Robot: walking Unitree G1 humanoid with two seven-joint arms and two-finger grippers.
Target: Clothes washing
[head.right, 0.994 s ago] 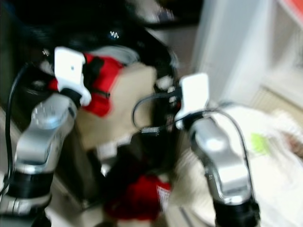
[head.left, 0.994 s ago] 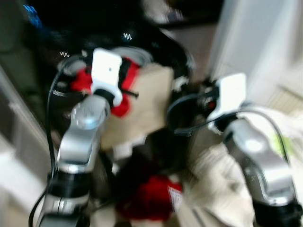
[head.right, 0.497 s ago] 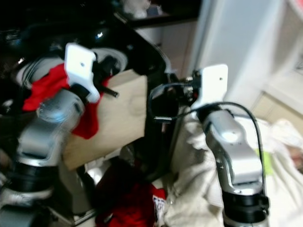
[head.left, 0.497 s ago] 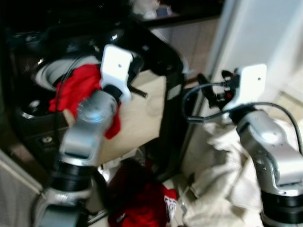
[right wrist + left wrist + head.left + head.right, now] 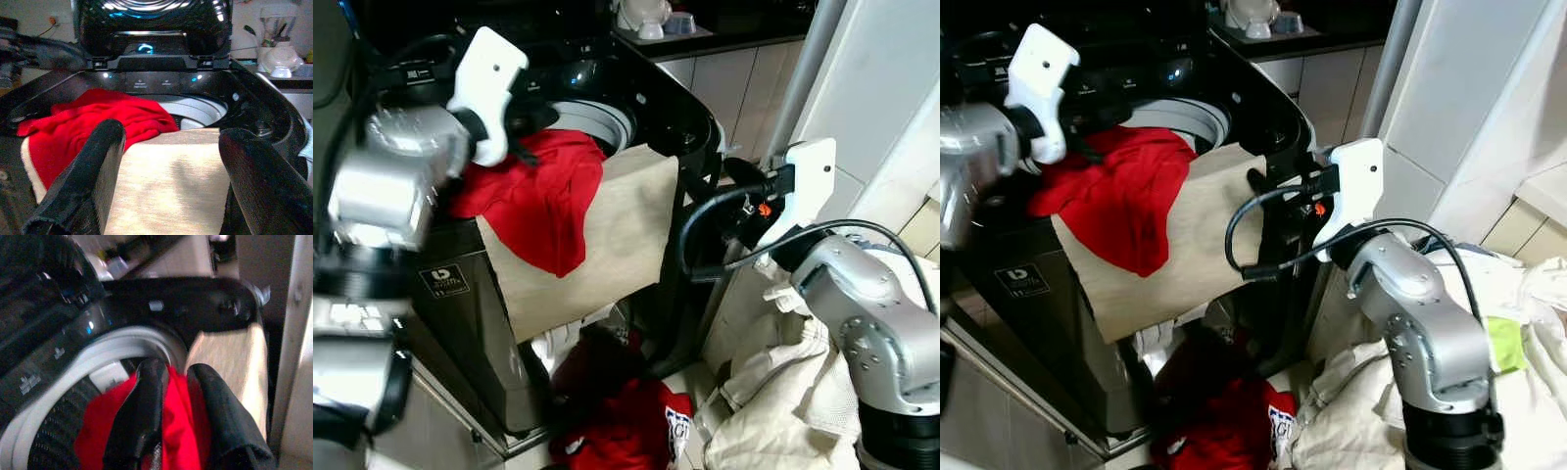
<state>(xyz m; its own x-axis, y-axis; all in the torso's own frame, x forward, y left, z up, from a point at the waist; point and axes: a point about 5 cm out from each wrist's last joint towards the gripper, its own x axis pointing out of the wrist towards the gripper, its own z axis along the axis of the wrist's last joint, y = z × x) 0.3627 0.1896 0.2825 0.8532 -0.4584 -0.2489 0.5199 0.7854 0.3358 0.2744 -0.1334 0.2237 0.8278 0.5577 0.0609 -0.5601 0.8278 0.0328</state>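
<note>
Left gripper [image 5: 171, 396] pinches red garment [image 5: 543, 196] over washer [image 5: 607, 117] rim. Right gripper [image 5: 171, 171] wide open, empty (near beige cloth [image 5: 607, 235]). Risk: both slide off to the floor.

Four cameras around one open washing machine [image 5: 607, 147]

The head's two eyes look forward and down from above both arms. The left wrist camera sits close over the drum [image 5: 98, 352], while the right wrist camera faces the machine's front from farther back (both share the red garment [image 5: 98, 122] and beige cloth [image 5: 171, 181]).
</note>
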